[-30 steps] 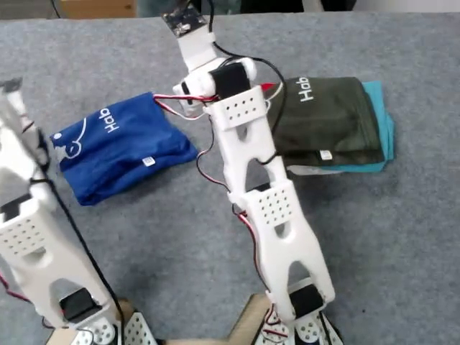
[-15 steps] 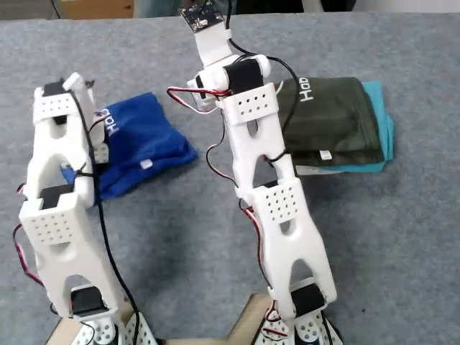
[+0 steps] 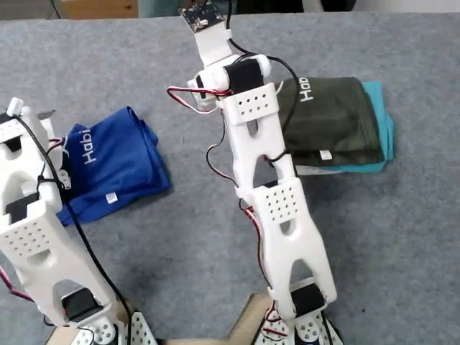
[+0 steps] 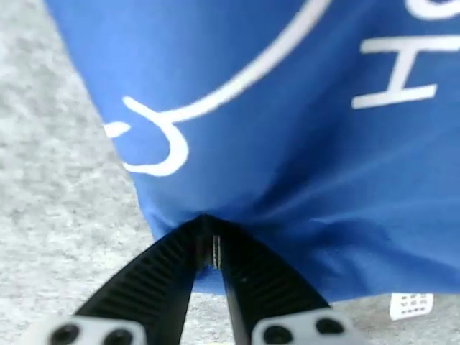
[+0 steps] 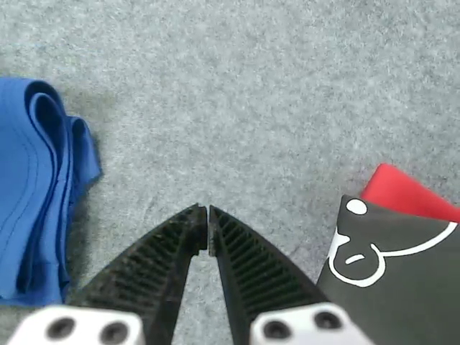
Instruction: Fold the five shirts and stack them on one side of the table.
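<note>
Folded blue fabric shirt (image 3: 115,169) with white print is lying on the grey felt desk (image 3: 187,237). One edge is bunching between the tips of the left pincer (image 4: 210,248), which is clamping on it. The right pincer (image 5: 208,228) is hanging over the desk, tips together and gripping nothing. The blue shirt is lying to one side of it and a folded dark green shirt (image 3: 330,118), topping a stack, to the other.

Grey carpet-like table surface (image 3: 180,237), evenly lit, no hard shadows; brown wooden board (image 3: 97,7) past far edge.
</note>
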You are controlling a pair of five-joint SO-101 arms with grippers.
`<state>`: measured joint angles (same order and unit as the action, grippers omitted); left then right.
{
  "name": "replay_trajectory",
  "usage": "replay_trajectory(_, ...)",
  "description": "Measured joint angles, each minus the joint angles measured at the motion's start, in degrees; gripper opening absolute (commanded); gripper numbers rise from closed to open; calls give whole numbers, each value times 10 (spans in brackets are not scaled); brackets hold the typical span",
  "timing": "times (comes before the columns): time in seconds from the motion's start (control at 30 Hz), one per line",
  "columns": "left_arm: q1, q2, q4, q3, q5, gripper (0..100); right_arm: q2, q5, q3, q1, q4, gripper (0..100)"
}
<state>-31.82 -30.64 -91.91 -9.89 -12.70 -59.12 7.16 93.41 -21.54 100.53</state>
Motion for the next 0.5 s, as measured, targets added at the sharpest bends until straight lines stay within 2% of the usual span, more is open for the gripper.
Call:
replay_trajectory(0.23,33,49,-2,-106,39,29,0,-2,0,-93,0,15)
replay_trajectory(0.3,34,59,-1,-145,54,29,-7,-31,-3,-117,0,15)
replay_trajectory(0.4,27,49,58,-159,64,29,-32,-77,-53,-139,-1,15)
replay_trajectory(0.5,17,-7,133,-163,57,29,-68,-91,-120,-169,-11,15)
